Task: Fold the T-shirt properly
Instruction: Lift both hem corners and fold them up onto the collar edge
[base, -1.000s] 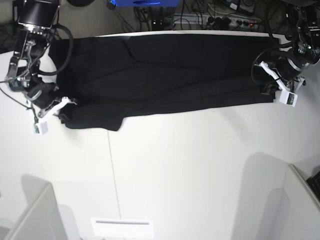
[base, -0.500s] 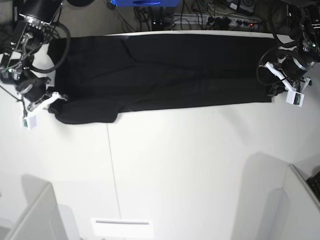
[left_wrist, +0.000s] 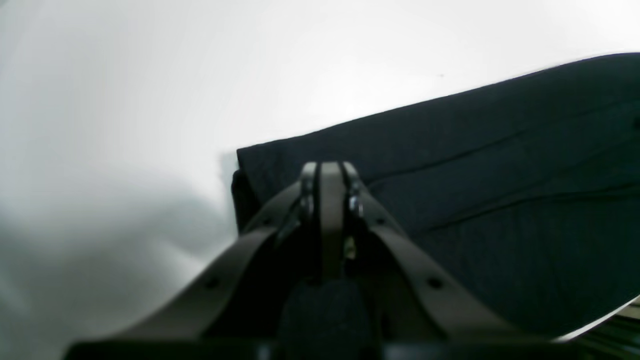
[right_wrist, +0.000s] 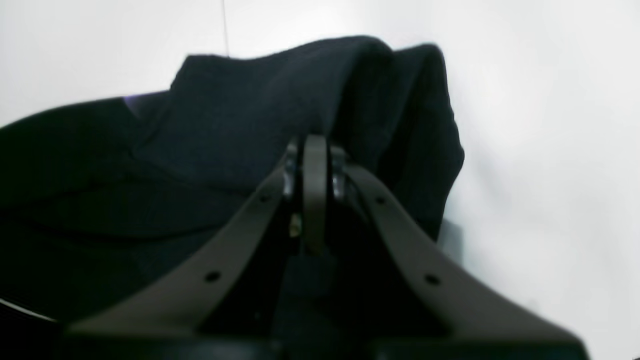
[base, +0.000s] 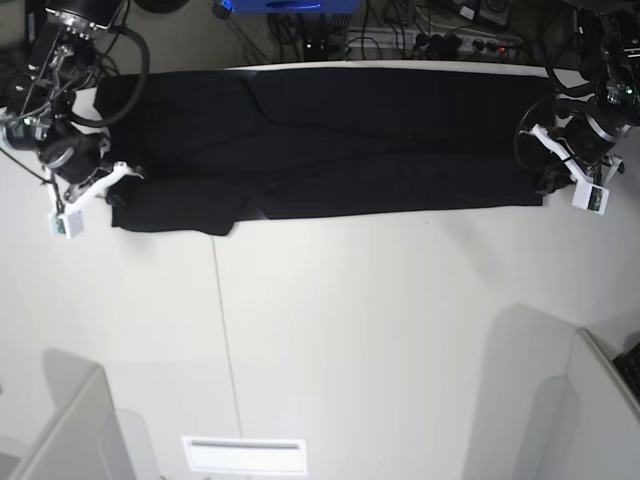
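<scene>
Holding the T-shirt (base: 330, 140) at both of its ends, stretched as a long black band across the far part of the white desk (base: 380, 330). In the base view the band runs from about 9 o'clock to 3 o'clock, its far edge along the desk's back rim.

My left pincer (base: 552, 178) sits at the 3 o'clock end of the cloth, at the near corner. In the left wrist view the pincer (left_wrist: 327, 172) is clenched, both fingers pressed together over the corner of the T-shirt (left_wrist: 500, 190); the cloth spreads away toward 2 o'clock and lies flat with a few long creases. Bare desk (left_wrist: 150, 100) fills the area from 9 to 12 o'clock.

My right pincer (base: 112, 188) is at the 9 o'clock end, at the near corner where a short flap of cloth hangs lower than the rest of the near edge. In the right wrist view the pincer (right_wrist: 311, 145) is clenched on a bunched fold of the T-shirt (right_wrist: 225, 120); the fabric rises in a hump at 12 o'clock just beyond the fingertips and drapes down toward 3 o'clock. A small sliver of purple shows at about 10 o'clock. White desk (right_wrist: 550, 150) lies at 3 o'clock.

Only the plain black side is visible in the base view.
</scene>
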